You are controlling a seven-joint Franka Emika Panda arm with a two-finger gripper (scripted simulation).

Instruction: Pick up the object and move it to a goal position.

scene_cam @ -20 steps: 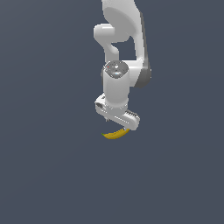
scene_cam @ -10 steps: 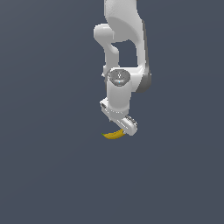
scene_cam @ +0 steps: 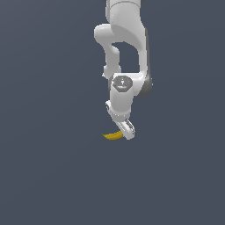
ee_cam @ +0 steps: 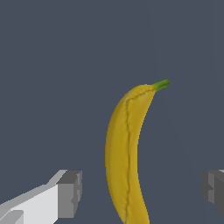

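The banana (ee_cam: 124, 153) was found lying on the plain dark worktop, whose edges and corners were not shown in either view, so no place against them could be given. In the wrist view the gripper (ee_cam: 142, 190) was seen spread wide, nothing held, one grey pad (ee_cam: 70, 192) on each side of the fruit and clear gaps between pads and peel. The long axis of the banana was seen running across the line joining the pads, its green stem tip (ee_cam: 161, 84) pointing away from the hand. In the exterior view the gripper (scene_cam: 124, 130) was placed directly over the banana (scene_cam: 113, 135), the stem toward that view's left. Closing squarely across the narrow body was judged the next need.
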